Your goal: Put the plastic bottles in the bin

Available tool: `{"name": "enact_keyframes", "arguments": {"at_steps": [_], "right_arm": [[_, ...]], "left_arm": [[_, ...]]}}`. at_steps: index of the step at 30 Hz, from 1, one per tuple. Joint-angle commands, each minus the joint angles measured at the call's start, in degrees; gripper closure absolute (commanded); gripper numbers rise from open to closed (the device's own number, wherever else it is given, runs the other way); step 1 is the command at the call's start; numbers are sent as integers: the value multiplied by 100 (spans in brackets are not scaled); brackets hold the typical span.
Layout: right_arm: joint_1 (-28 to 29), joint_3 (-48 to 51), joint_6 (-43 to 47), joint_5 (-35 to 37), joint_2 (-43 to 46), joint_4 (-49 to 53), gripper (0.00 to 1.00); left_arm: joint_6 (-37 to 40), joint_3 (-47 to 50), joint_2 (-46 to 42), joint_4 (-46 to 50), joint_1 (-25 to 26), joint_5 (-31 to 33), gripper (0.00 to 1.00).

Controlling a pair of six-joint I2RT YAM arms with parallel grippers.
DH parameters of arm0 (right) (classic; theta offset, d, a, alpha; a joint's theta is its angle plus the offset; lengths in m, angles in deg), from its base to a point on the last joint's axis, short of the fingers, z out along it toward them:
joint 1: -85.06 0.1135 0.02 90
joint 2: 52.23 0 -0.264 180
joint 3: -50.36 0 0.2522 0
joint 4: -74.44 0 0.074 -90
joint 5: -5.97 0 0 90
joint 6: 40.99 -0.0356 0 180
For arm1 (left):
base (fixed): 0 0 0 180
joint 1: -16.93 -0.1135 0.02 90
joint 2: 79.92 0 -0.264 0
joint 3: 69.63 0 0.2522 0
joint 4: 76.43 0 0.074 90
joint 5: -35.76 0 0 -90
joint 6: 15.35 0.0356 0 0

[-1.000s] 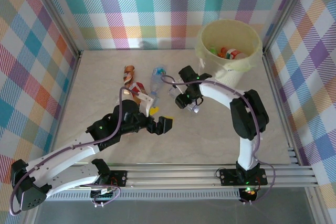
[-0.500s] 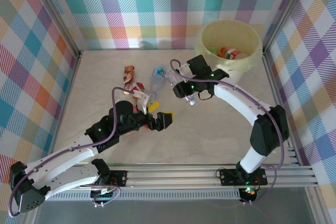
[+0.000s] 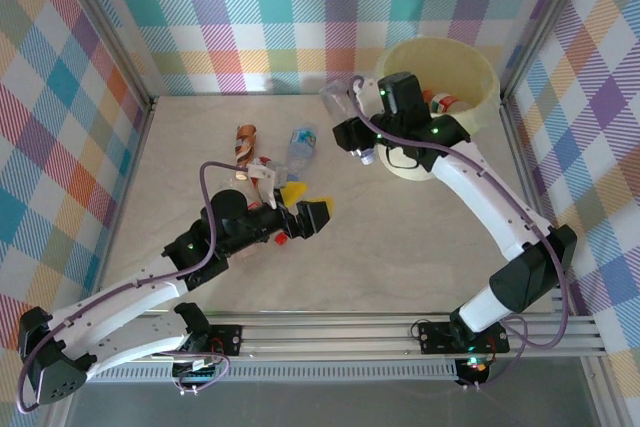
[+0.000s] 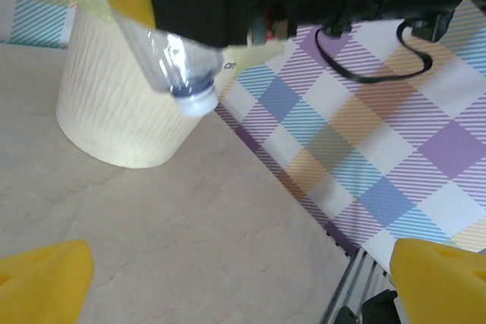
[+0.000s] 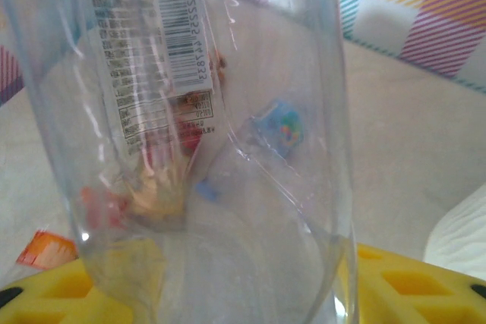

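A clear plastic bottle point(image 5: 205, 149) is pinched in the right jaws, upper centre. Carriage over the round cream bin point(image 4: 114, 111) is required. The left jaws are spread.

Lab robot test cell, not a home. Aluminium extrusion frame point(image 3: 400, 332) boxes in a pale stone-look tabletop point(image 3: 400, 247). Bright plaid cloth walls point(image 3: 300, 17) hang beyond and beside left arm point(image 3: 120, 307) and right arm point(image 3: 490, 217), both bolted to the near rails.

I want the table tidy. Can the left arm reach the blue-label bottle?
Probably yes: the left gripper is open and near the blue-label bottle, bare table lies between them, and the right gripper is away by the bin.
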Motion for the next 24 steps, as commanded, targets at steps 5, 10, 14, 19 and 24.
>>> {"name": "enact_keyframes", "arguments": {"at_steps": [5, 10, 14, 19, 24], "right_arm": [[-379, -775, -452, 1023, 121, -220, 41], [-619, -1172, -543, 1910, 26, -190, 41], [-1037, -1559, -688, 2122, -181, -22, 40], [-1370, -1953, -691, 2288, -538, 217, 40], [-1591, -2031, -700, 2437, -753, 359, 40]], "left_arm": [[-90, -150, 102, -315, 40, -231, 0], [-41, -147, 147, -254, 44, -326, 0], [-10, -138, 152, -227, 41, -376, 0], [75, -146, 171, -179, 35, -474, 0], [161, -187, 134, -92, 45, -622, 0]]}}
